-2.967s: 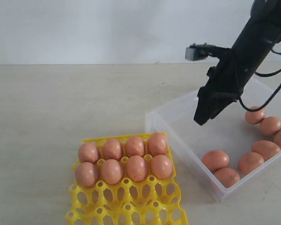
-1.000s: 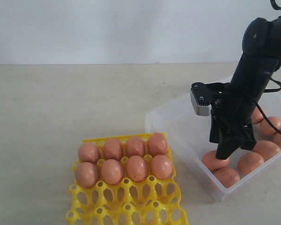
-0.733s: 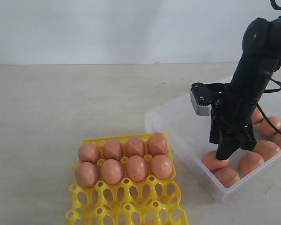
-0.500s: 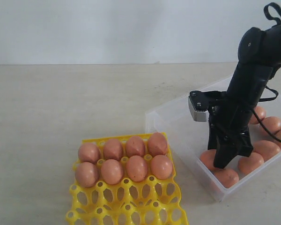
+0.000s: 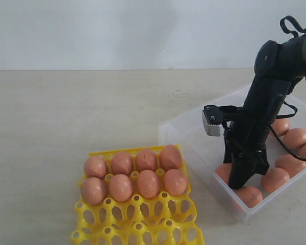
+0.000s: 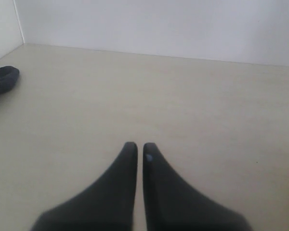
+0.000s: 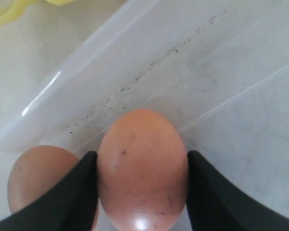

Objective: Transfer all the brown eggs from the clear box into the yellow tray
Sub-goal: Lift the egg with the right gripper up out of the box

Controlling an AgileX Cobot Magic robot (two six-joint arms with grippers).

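Right gripper [image 5: 240,179]: since three seconds ago it has come down from above the clear box [image 5: 192,151] into its near corner, and over the last second it has edged slightly toward the yellow tray [image 5: 143,224]. Its fingers now clasp one brown egg [image 7: 142,168] on both sides. The wrist view shows this egg over the box floor beside the wall, with a second egg [image 7: 38,178] just beside it. Loose eggs [image 5: 274,178] lie along the box's near and right sides. Tray: eight eggs [image 5: 148,184] fill the two far rows. Left gripper [image 6: 140,147]: fingers closed together, holding nothing, over bare table [image 6: 183,96].
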